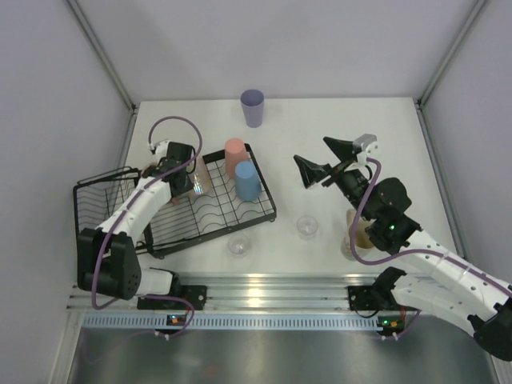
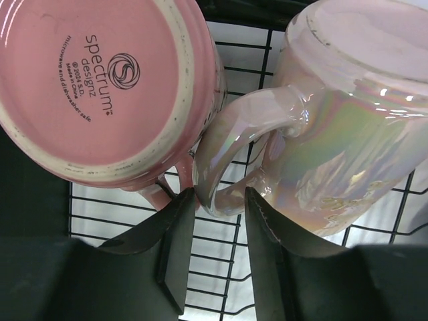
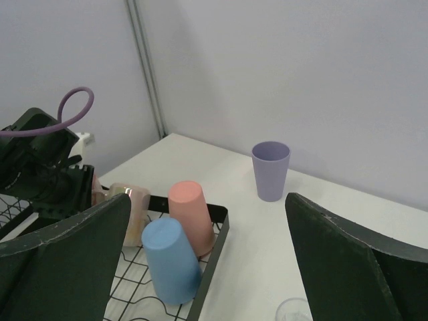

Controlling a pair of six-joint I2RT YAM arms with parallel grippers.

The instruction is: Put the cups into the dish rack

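Four cups sit upside down in the dish rack (image 1: 192, 228): salmon tumbler (image 1: 234, 156), blue tumbler (image 1: 247, 181), pink mug (image 2: 100, 80), pearly mug (image 2: 348, 134). Left gripper (image 2: 221, 194), narrowed, straddles the pearly mug's handle; whether it grips is unclear. At least three remain outside the rack: lavender tumbler (image 1: 252, 106) beyond it, a clear glass (image 1: 238, 244) and a second glass (image 1: 307, 226) just in front. Right gripper (image 1: 322, 158) hovers empty and spread wide, right of the rack.

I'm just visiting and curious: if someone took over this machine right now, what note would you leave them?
Left gripper: jaws either side of the handle of the pearly mug, in the dish rack; grip unclear.
Right gripper: open, empty, above the table.
Done: pink mug, salmon tumbler and blue tumbler in the rack.
Left: lavender tumbler, clear glasses and a cream cup by the right arm, all on the table.
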